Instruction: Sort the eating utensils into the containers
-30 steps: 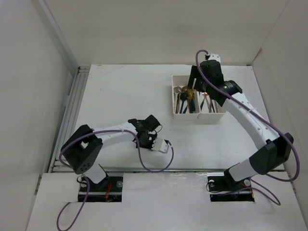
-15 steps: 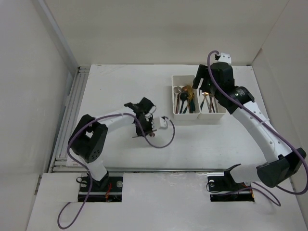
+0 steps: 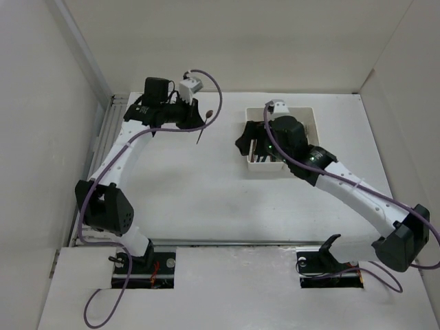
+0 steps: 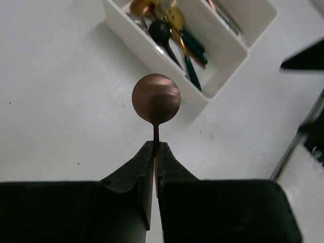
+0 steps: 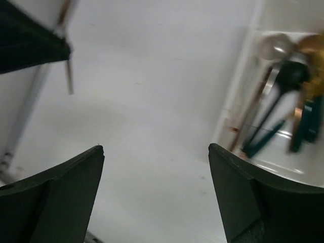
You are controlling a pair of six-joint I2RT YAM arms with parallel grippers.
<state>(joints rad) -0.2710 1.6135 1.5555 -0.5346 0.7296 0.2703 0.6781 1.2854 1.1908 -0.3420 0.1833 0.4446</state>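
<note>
Swung up to the far left of the worktop [image 3: 206, 192], the left tool [image 4: 154, 152] now pinches a copper spoon [image 4: 156, 99] by its stem, clear of the bins [image 3: 275, 169]; right tool [image 5: 156, 152] gapes empty beside them.

The copper spoon [image 4: 156, 98] is brushed matt metal, the bins [image 4: 228, 71] smooth white plastic

Robot lab cell: bare white panel walls [image 3: 206, 41] boxing in a plain white table [image 3: 206, 199].
</note>
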